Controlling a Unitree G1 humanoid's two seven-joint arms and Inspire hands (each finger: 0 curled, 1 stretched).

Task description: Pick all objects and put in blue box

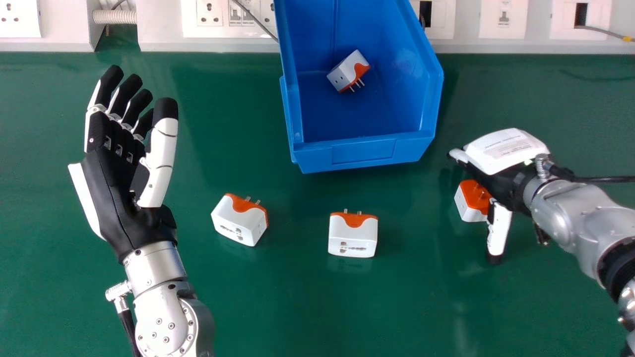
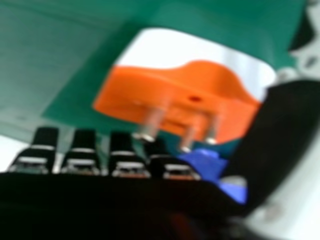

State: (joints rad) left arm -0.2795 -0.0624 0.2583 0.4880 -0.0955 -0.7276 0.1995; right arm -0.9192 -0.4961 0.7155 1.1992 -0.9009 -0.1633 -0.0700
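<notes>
Two loose adaptors lie nearest me on the green table (image 1: 278, 307), pins away from me: the middle adaptor (image 1: 352, 240) and the left adaptor (image 1: 237, 223). My left hand (image 1: 116, 193) is idle at the left, fingers extended, out of the work's way. My right hand (image 1: 496, 148) is wide, its thumb set apart from the fingers so the right adaptor (image 2: 185, 100) sits between them, presumably for a pinch across its body; whether they touch, I can't tell. Beyond, the blue box (image 1: 364, 153) presents its low front, which should ease drops; one adaptor (image 1: 342, 74) lies tilted inside.
</notes>
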